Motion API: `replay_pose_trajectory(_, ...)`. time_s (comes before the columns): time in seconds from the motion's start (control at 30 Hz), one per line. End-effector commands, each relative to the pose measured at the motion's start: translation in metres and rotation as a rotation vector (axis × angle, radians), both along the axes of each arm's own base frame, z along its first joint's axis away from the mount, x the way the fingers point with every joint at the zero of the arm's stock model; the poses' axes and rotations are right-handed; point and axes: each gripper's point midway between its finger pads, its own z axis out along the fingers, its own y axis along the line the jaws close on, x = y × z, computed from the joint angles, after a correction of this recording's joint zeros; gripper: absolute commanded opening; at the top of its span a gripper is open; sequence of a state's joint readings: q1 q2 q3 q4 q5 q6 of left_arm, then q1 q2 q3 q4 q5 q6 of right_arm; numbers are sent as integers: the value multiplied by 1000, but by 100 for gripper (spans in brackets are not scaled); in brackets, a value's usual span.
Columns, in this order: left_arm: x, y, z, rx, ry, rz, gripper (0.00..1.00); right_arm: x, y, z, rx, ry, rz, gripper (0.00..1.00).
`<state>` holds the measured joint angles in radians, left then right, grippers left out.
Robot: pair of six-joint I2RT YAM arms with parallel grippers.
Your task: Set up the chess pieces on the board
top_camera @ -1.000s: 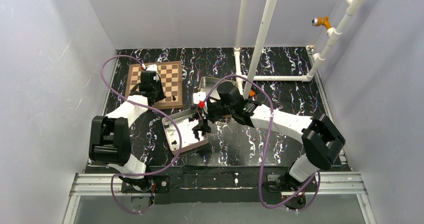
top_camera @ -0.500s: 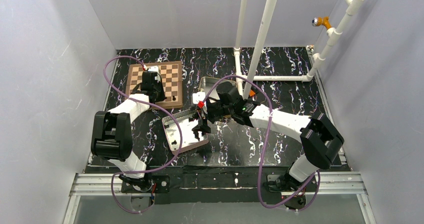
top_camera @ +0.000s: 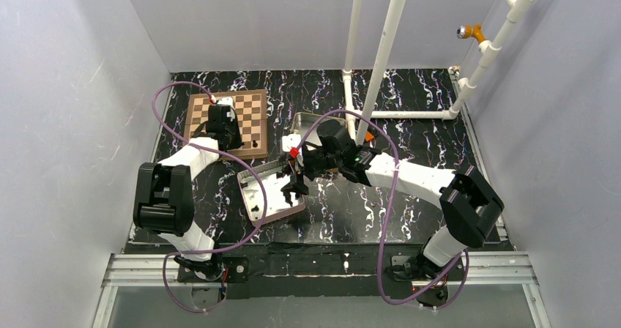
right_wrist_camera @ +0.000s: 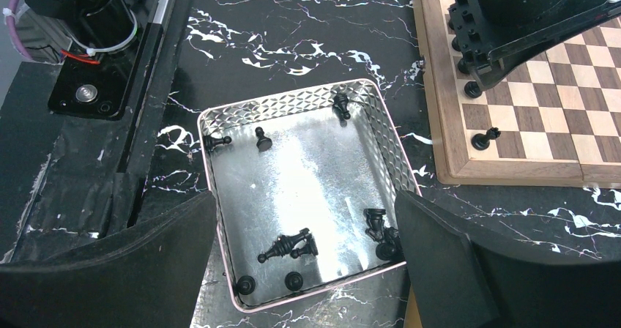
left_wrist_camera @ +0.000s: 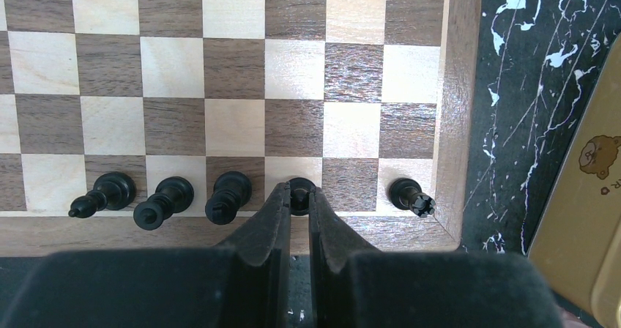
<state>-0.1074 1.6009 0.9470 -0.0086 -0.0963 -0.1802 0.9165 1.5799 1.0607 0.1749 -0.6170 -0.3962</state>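
Note:
The wooden board (top_camera: 253,116) lies at the back left. In the left wrist view, my left gripper (left_wrist_camera: 297,200) is shut on the top of a black chess piece (left_wrist_camera: 299,187) standing on a light square in the board's (left_wrist_camera: 293,72) nearest row. Three other pieces (left_wrist_camera: 167,198) stand to its left, and a rook (left_wrist_camera: 410,195) stands in the right corner. My right gripper (right_wrist_camera: 304,218) hangs open over a metal tin (right_wrist_camera: 285,97). Several black pieces (right_wrist_camera: 289,246) are in the tin, some lying and some upright, and none is between its fingers.
A second tin (top_camera: 307,123) sits right of the board, behind the right wrist. Its gold outer side with a bear print (left_wrist_camera: 586,196) shows off the board's right rim. White pipes (top_camera: 381,57) rise from the back of the black marbled table. Grey walls close both sides.
The left arm's elbow has shifted slightly, while its gripper stays at the board's near row. The right arm has not moved.

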Motion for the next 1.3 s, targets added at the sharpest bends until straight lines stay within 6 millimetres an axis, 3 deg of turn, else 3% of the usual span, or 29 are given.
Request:
replay_pose_trajectory(0.0,6,4,9,26,-9,-8,5,7,9,23,62,-38,7,98)
replay_pose_trajectory(0.8,6,6,5,46,8,-19,21,8,8,21,58,-38,4,98)
replay_pose_trajectory(0.97,7,6,7,48,7,-21,21,8,8,21,58,-38,4,98)
replay_pose_trajectory(1.27,6,6,8,48,9,-20,11,8,8,21,60,-39,5,98)
